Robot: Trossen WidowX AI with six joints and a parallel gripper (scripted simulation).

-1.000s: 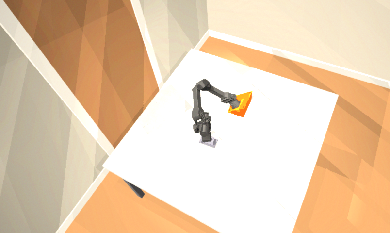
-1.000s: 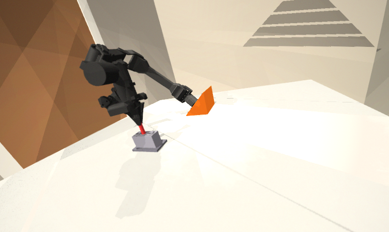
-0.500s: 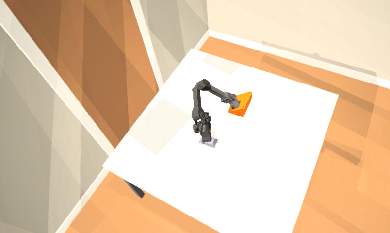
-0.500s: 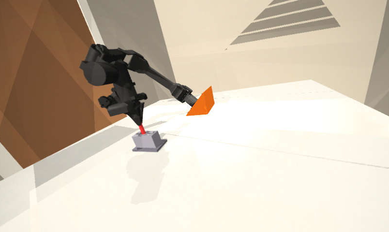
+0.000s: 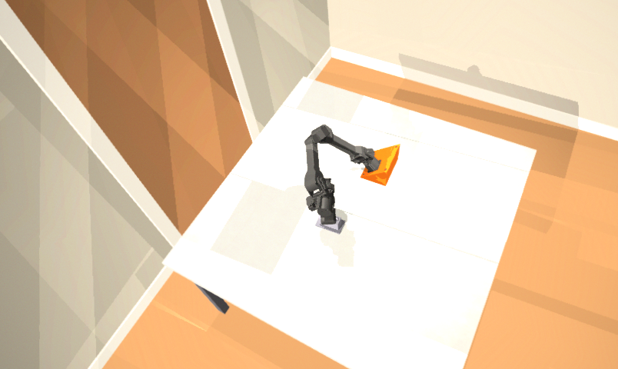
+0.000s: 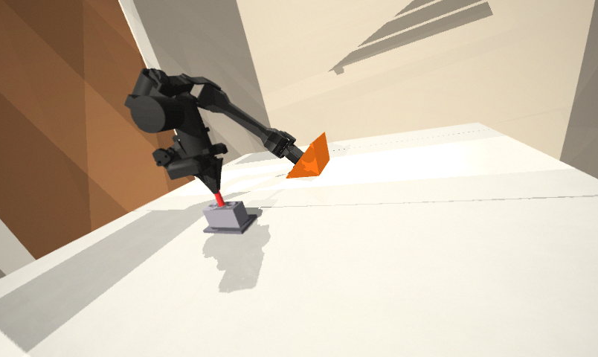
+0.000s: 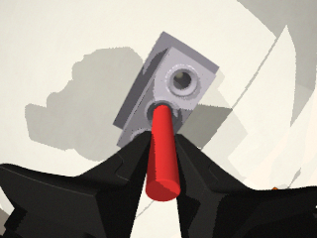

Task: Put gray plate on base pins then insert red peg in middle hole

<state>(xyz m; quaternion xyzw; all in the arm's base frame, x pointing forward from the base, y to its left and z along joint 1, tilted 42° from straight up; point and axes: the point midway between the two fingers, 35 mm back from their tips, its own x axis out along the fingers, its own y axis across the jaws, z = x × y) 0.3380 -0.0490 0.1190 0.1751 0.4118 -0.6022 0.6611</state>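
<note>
The gray plate (image 5: 338,222) (image 6: 223,217) (image 7: 199,96) is a block lying flat on the darker flanged base (image 6: 222,230) (image 7: 132,108). In the wrist view a pin shows inside its far end hole; the near end hole is partly hidden by a finger. My gripper (image 6: 217,192) (image 7: 161,139) is shut on the red peg (image 6: 219,199) (image 7: 163,161) above the plate. The peg leans slightly in the exterior view. Its lower end is at the mouth of the middle hole, and most of its length stands out. Whether its tip is inside the hole is unclear.
An orange wedge-shaped mount (image 5: 389,167) (image 6: 316,161) carries the arm's foot toward the back of the white table (image 5: 394,256) (image 6: 359,274). The arm arches from it over to the plate. Shadows fall around the base.
</note>
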